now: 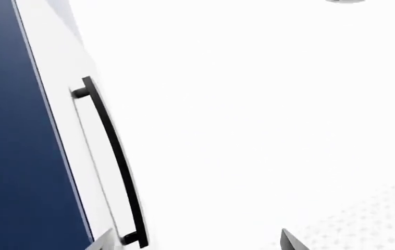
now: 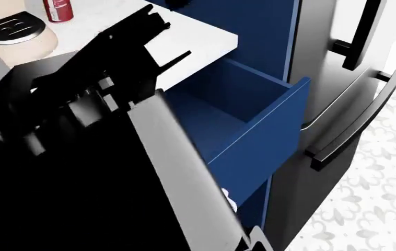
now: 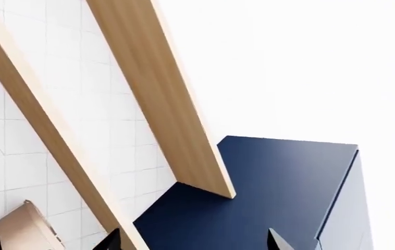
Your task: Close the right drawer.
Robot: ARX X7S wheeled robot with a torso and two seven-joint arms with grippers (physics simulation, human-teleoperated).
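Note:
The right drawer (image 2: 268, 141) shows in the head view, pulled far out of the navy cabinet, with its navy inside walls and floor open to view. A bit of its white handle (image 2: 229, 200) peeks out below the front panel. A black and grey arm (image 2: 177, 172) covers the left and middle of that view. It ends in a black gripper (image 2: 169, 39) over the counter with its fingers apart; I cannot tell which arm it is. My left gripper (image 1: 197, 245) is open and empty, facing a black bar handle (image 1: 114, 156). My right gripper (image 3: 194, 245) is open and empty.
The steel fridge (image 2: 323, 63) with black bar handles (image 2: 354, 120) stands right beside the drawer. A white countertop (image 2: 205, 36) holds a red can (image 2: 58, 9) and a beige appliance with a black top. The right wrist view shows wooden shelves (image 3: 162, 99), a tiled wall and a navy cabinet top (image 3: 267, 192).

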